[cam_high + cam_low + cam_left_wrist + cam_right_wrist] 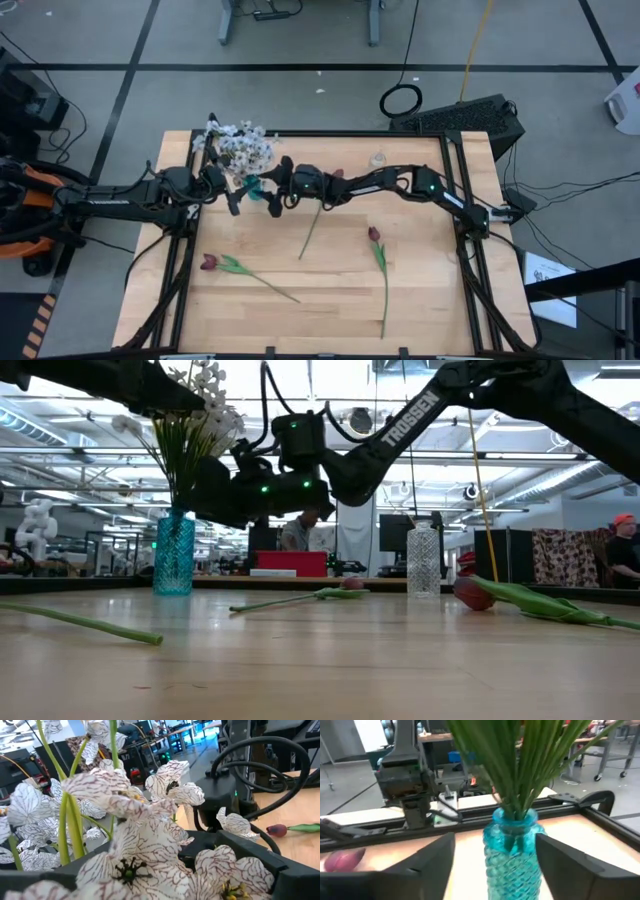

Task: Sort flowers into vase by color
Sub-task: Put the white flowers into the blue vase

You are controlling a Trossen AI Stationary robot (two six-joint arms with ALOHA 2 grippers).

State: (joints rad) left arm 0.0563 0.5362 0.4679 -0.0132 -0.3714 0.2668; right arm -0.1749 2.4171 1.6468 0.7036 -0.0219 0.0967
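A teal glass vase point(251, 186) point(173, 555) stands near the table's far left and holds the white blossom sprays point(245, 150) by their green stems point(520, 765). My right gripper point(495, 851) point(272, 193) is open, with a finger on each side of the vase point(512, 855). My left gripper point(165, 857) point(227, 192) is open at blossom height, and white veined blossoms point(135, 825) fill the space between its fingers. Three dark red tulips lie flat on the table: one point(338, 176) mid-table, one point(375, 236) to the right, one point(208, 262) near left. My right gripper's fingers point(560, 857) flank the vase's ribbed body point(515, 865) level from the table's right side; whether they touch the glass cannot be told. The vase stands upright on the table. My left gripper has blossoms between its open fingers; I cannot tell whether they touch.
A clear glass vase point(378, 160) point(423, 560) stands at the far edge, right of centre. Tulip stems run toward the near edge point(383, 300) point(270, 285). A black rail frames the table point(488, 170). People show in the room behind point(625, 550).
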